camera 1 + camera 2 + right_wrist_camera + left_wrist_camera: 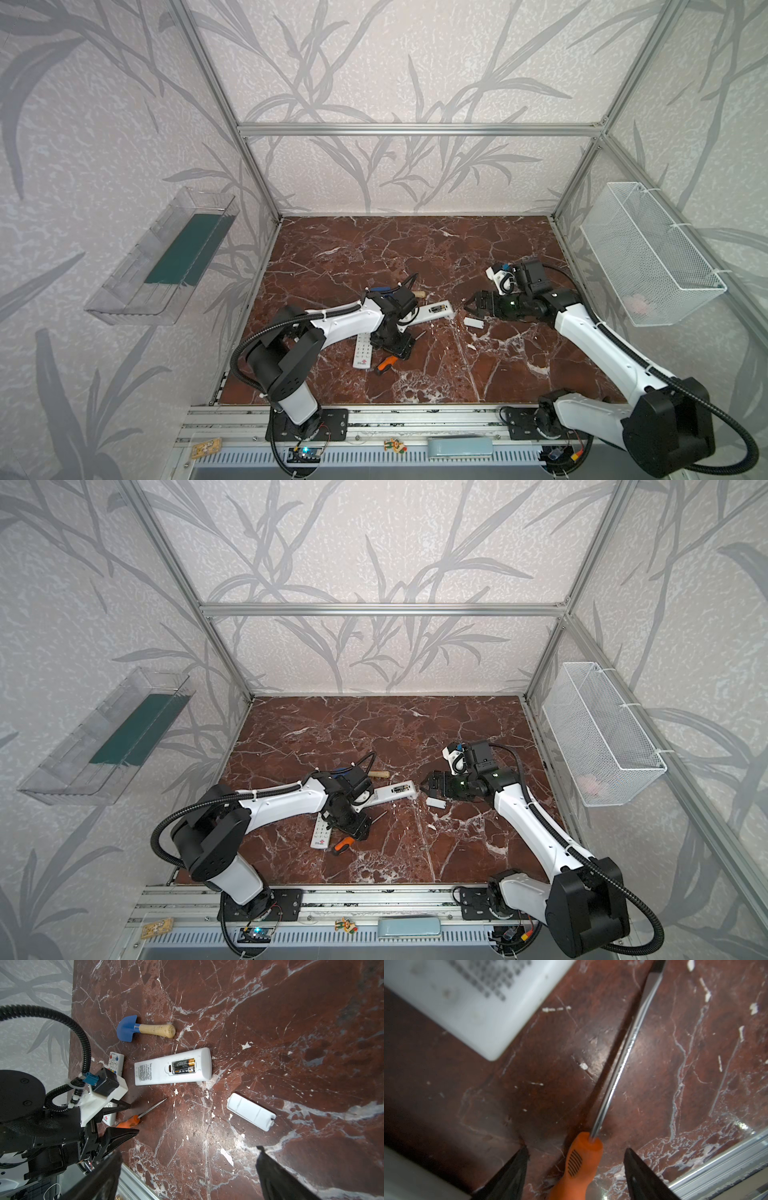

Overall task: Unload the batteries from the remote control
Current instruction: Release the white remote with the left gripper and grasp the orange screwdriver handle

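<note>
The left gripper (576, 1156) is held open astride the orange handle of the screwdriver (618, 1072), which lies on the desk (695, 1084), seemingly untouched by either finger. The right gripper (188, 1151) is spread wide above the desk, near the loose cover (250, 1111). Both batteries (184, 1066) are seen seated side by side in the open compartment of the remote (158, 1072), which lies face down.
</note>
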You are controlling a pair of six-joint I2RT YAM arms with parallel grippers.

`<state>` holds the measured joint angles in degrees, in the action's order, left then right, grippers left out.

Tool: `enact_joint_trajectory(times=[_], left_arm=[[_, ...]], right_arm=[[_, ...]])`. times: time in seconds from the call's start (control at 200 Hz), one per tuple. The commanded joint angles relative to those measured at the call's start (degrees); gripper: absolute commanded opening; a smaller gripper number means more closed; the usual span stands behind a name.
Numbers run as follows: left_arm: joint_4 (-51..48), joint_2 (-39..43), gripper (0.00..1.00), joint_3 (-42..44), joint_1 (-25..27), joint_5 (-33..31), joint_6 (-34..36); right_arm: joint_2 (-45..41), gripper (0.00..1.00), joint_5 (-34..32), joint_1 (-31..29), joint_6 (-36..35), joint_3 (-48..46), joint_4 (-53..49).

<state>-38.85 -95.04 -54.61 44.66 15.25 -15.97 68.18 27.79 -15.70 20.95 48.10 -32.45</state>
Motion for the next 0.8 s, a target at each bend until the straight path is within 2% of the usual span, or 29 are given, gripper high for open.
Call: enact_joint_trajectory(times=[0.0,0.145,0.3,0.44,0.55,0.795], left_arm=[[-1.0,-1.2,0.65,-0.5,0.9,0.8,0.9],[-0.8,-2.2,0.51,-0.1,1.2,2.5,1.2],[-0.8,-2.6,0.48,0.6,2.0,4.1,1.6],[-0.7,-2.6,0.39,1.2,2.4,6.5,1.6],[-0.2,-2.7,0.28,1.2,2.7,8.7,1.2],[0.5,-0.8,0.18,1.3,2.8,9.7,-0.5]], right_arm=[[-1.3,0.99,0.5,-0.3,0.3,-0.7,0.5],[-1.5,0.99,0.2,-0.3,0.6,-0.8,0.5],[-2.4,0.99,-0.7,-0.3,0.5,-0.9,-0.3],[-3.4,0.99,-1.3,-0.3,0.7,-1.6,-0.6],[-4.2,0.99,-1.8,-0.3,0.9,-1.8,-1.0],[-6.1,0.99,-2.9,-0.3,0.6,-1.7,-2.3]])
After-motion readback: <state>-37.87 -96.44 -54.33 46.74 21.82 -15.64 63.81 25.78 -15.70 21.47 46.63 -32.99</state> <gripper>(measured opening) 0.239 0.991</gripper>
